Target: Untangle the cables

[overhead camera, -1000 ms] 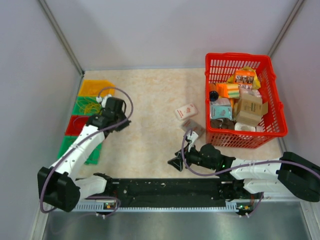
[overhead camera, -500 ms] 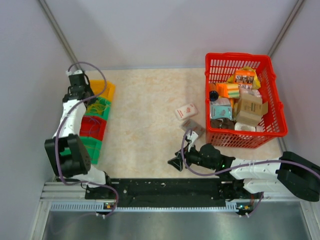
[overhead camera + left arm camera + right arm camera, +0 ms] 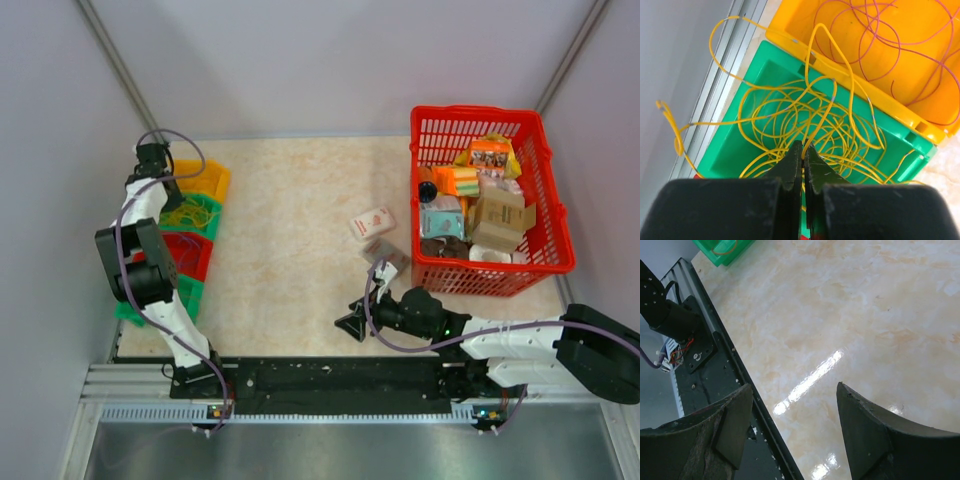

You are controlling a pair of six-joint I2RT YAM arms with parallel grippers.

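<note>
Many loops of hair-fine yellow cables (image 3: 790, 125) lie heaped in a green bin (image 3: 722, 155) at the bench's left edge. A few strands arch out over its walls, toward the metal rail (image 3: 735, 55) and across the neighbouring yellow bin (image 3: 880, 102), which holds looser reddish cables (image 3: 880, 35). The left gripper (image 3: 803, 149) hangs just above the heap with its fingers pressed together, pinching one yellow strand that rises from the tips in a tall arch. Nearer along the same edge sit a red bin (image 3: 197, 255) and another green bin (image 3: 187, 293). The right gripper (image 3: 793, 387) hovers low over bare bench by the near edge, fingers spread wide, holding nothing. A red basket (image 3: 470, 275) of packaged goods stands at the right edge.
</note>
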